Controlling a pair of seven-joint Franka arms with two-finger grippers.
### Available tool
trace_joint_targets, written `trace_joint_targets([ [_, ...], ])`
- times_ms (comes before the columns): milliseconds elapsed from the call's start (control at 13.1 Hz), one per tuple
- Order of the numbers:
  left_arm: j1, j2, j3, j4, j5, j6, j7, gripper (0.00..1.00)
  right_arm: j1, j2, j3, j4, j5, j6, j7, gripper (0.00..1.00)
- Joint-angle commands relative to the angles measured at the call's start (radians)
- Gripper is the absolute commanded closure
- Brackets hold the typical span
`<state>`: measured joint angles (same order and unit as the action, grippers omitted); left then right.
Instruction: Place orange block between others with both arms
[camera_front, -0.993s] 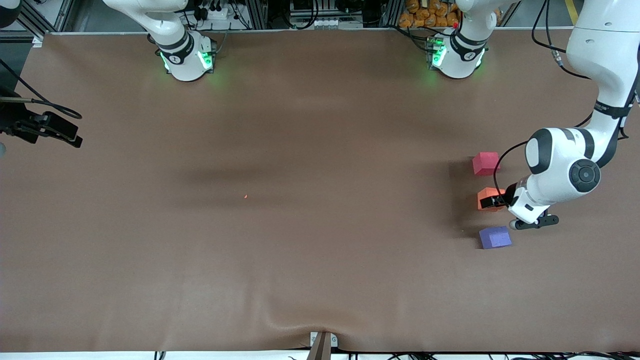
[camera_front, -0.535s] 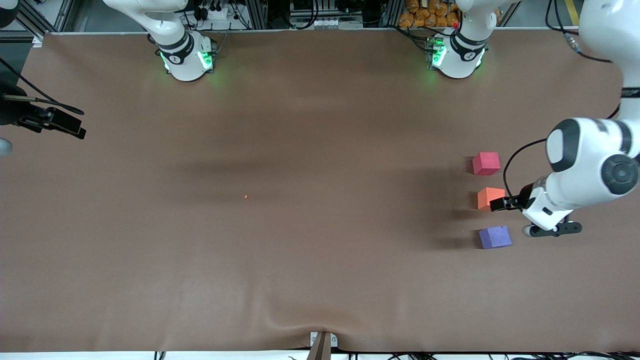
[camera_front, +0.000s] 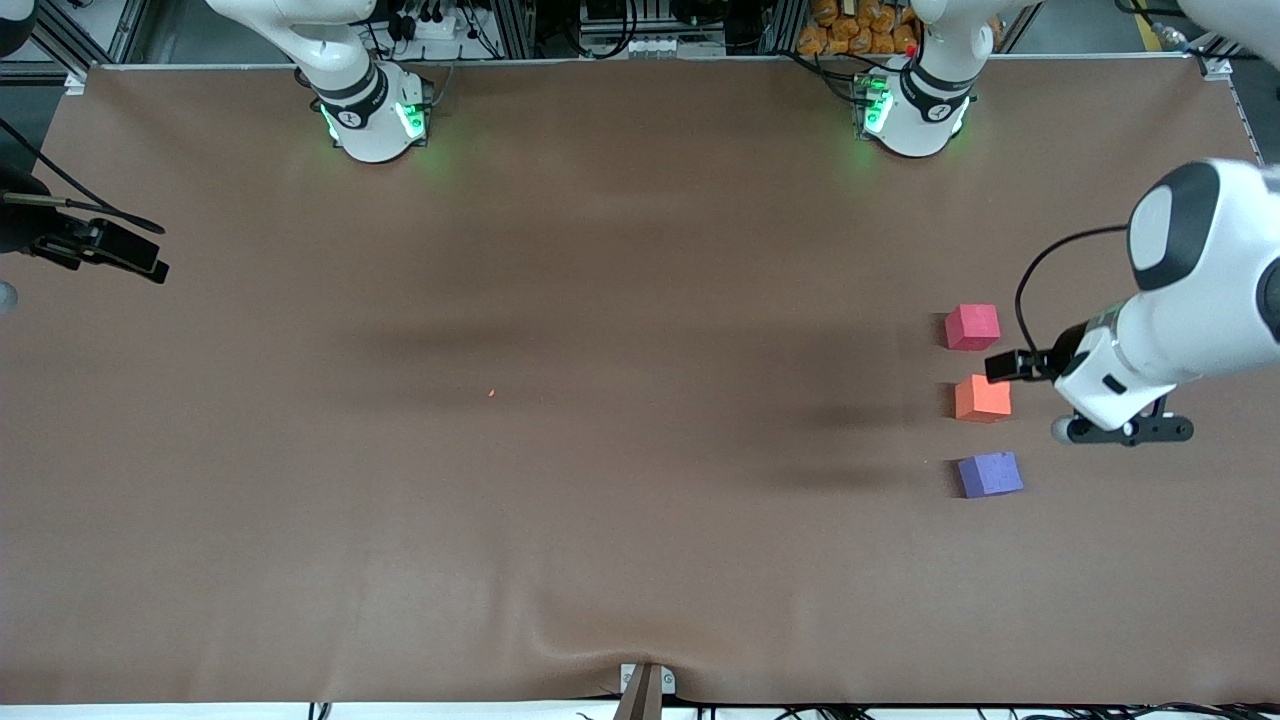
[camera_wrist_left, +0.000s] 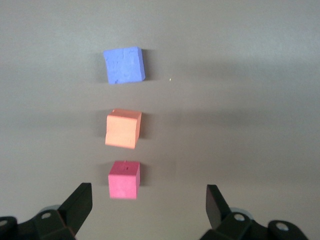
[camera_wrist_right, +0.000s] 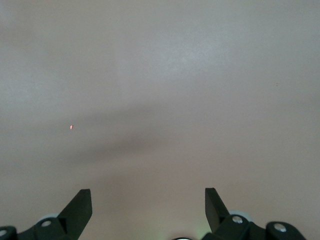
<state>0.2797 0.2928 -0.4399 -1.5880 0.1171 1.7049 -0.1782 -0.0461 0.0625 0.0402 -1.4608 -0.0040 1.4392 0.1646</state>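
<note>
Front view: on the brown worktop (camera_front: 600, 300), toward the left arm's end, three small cubes lie in a line, each apart from its neighbour. The red-pink cube (camera_front: 972, 327) is farthest from the camera, the orange block (camera_front: 982, 398) sits between the others, and the purple-blue cube (camera_front: 990, 474) is nearest. The left arm (camera_front: 1190, 290) reaches in from the edge of the view at that end; the left gripper (camera_front: 1010, 364) hangs in the air over the worktop just beside the orange block and holds nothing. Its spread cannot be judged from this angle. The right gripper (camera_front: 110, 250) hangs over the worktop at the right arm's end, well apart from the cubes, and that arm waits. A tiny orange-red speck (camera_front: 491, 393) lies near the middle of the worktop.

Left wrist view: the left gripper's fingers (camera_wrist_left: 80, 202) stand wide apart with nothing between them. Below them lie all three cubes in their line: the red-pink cube (camera_wrist_left: 124, 180), the orange block (camera_wrist_left: 122, 129) in the middle, turned a little askew to the other two, and the purple-blue cube (camera_wrist_left: 124, 65). None touches another, and none touches the fingers.

Right wrist view: the right gripper's fingers (camera_wrist_right: 80, 202) are also spread wide and empty, over bare worktop (camera_wrist_right: 200, 75). Only the speck (camera_wrist_right: 71, 127) shows there.
</note>
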Motion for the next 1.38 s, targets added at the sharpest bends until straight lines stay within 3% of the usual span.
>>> trace_joint_targets([
  [0, 0.006, -0.104, -0.026, -0.01, -0.017, -0.073, -0.007, 0.0, -0.017, 0.011, 0.021, 0.013, 0.004, 0.006, 0.0, 0.0],
  [229, 0.006, -0.147, -0.092, -0.01, -0.017, -0.103, -0.014, 0.0, -0.02, 0.014, 0.021, 0.013, 0.039, 0.018, -0.01, 0.0],
  [917, 0.013, -0.271, -0.086, -0.049, -0.054, -0.173, 0.002, 0.0, -0.021, 0.019, 0.02, 0.014, 0.032, 0.023, -0.086, 0.0],
  [1299, -0.057, -0.32, 0.056, -0.092, -0.1, -0.136, 0.002, 0.0, -0.018, 0.019, 0.018, 0.014, 0.021, 0.023, -0.088, 0.0],
])
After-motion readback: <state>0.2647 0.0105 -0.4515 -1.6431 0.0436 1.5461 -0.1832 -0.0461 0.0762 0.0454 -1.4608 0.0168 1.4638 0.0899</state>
